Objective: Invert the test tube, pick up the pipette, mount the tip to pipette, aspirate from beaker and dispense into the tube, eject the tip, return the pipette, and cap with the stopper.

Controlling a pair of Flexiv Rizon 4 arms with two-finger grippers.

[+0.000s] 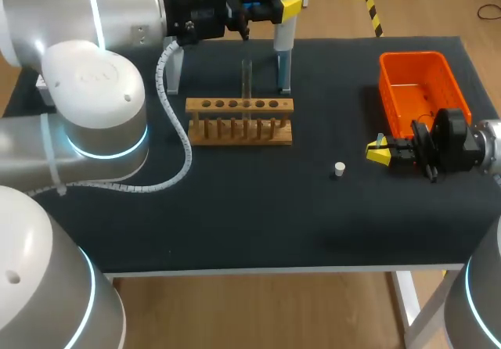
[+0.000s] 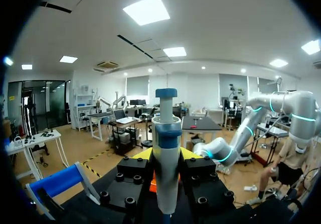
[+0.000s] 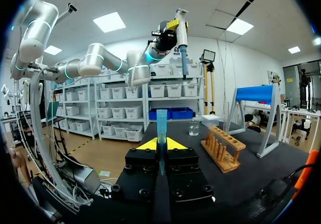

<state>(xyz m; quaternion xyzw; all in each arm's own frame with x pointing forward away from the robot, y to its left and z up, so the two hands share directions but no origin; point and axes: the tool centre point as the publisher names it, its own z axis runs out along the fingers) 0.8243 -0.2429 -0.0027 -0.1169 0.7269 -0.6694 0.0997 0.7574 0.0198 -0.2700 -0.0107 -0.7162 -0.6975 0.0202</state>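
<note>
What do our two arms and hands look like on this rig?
The left arm and right arm are silver-grey links with rounded white joint housings and glowing cyan rings at the joints. A white spiral-wrapped cable runs along the left arm to its hand. The left hand and right hand are blocky black bodies with exposed bolt heads, each with two fingers ending in bright yellow tips.
</note>
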